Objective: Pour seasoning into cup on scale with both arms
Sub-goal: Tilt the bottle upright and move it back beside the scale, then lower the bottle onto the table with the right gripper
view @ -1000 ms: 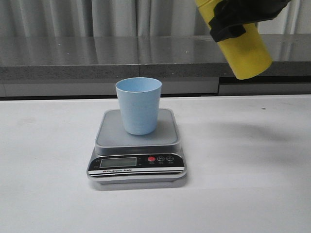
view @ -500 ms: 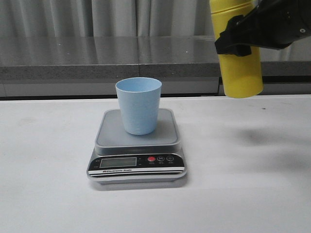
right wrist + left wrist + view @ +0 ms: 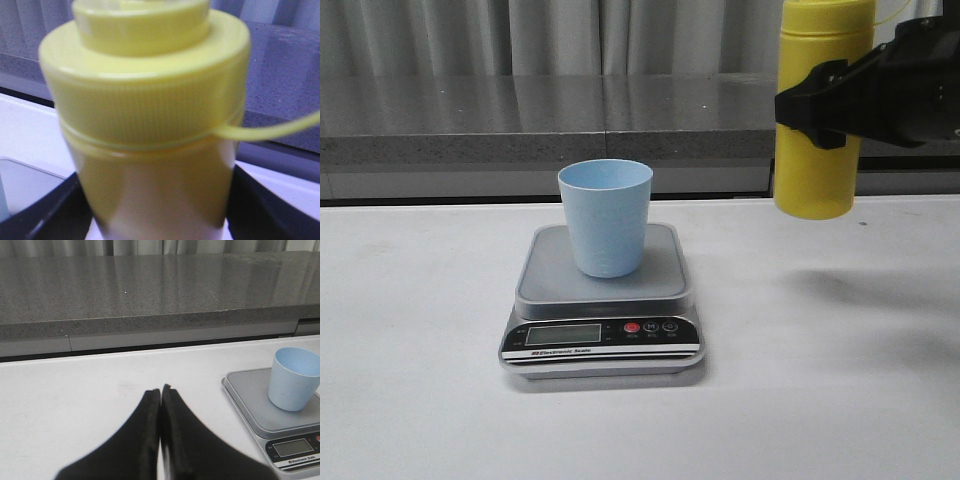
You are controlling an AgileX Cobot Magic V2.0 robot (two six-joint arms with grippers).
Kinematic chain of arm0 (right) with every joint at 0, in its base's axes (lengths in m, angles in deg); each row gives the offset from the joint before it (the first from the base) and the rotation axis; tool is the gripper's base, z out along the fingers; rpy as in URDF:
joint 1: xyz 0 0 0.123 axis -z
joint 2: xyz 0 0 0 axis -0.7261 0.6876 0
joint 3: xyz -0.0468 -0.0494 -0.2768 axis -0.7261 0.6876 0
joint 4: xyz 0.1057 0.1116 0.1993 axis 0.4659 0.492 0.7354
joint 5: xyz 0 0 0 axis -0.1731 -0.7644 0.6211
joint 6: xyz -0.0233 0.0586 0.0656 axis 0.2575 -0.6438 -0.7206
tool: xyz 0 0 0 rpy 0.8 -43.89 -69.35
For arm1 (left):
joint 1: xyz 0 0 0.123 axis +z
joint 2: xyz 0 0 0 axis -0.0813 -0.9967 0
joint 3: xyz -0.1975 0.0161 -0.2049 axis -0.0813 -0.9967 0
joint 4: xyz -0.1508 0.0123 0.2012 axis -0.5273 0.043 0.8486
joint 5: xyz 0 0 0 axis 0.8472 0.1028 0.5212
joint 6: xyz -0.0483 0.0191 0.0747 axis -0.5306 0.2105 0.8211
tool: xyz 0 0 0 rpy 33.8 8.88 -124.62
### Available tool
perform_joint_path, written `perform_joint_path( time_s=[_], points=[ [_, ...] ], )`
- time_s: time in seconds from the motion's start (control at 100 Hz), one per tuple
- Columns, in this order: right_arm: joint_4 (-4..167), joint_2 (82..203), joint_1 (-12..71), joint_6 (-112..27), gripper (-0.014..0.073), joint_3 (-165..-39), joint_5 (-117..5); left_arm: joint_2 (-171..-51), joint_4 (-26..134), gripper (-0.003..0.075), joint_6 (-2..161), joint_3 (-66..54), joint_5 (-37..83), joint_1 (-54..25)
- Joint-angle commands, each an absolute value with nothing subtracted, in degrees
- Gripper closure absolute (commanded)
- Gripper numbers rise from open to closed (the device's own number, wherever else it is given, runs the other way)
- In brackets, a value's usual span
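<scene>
The pale blue cup point(image 3: 606, 217) stands upright on the grey platform of the scale point(image 3: 602, 300) at the table's middle; both also show in the left wrist view, the cup point(image 3: 295, 378) on the scale point(image 3: 250, 400). My right gripper point(image 3: 825, 100) is shut on the yellow seasoning bottle point(image 3: 818, 110) and holds it upright in the air, to the right of the cup and above the table. The bottle point(image 3: 150, 125) fills the right wrist view, its yellow tether point(image 3: 280, 130) trailing to one side. My left gripper point(image 3: 161, 389) is shut and empty, high over the table left of the scale.
A grey stone ledge point(image 3: 520, 120) runs along the back of the white table point(image 3: 420, 350), with curtains behind it. The scale's black front panel point(image 3: 602, 335) with its LCD and red button faces the front edge.
The right gripper has swung the bottle from a tilt back to upright and moved it right and down, away from the cup. The cup, scale and left arm have not moved.
</scene>
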State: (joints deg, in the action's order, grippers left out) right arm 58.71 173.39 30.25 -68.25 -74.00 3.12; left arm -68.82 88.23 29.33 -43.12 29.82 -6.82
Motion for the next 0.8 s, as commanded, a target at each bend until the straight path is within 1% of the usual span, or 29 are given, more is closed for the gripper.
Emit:
perform_joint_path(
  time_s=[0.0,0.39,0.79],
  points=[
    [58.5,173.6,30.6,-67.5,0.0345,-75.1,10.4,-69.4,88.5,0.0740,29.0,-41.6,25.4,-6.7],
    [54.7,182.1,30.6,-67.8,0.0345,-75.1,21.1,-69.4,88.5,0.0740,29.0,-41.6,25.4,-6.7],
    [53.7,188.9,30.6,-70.9,0.0345,-75.1,24.2,-69.4,88.5,0.0740,29.0,-41.6,25.4,-6.7]
  ],
)
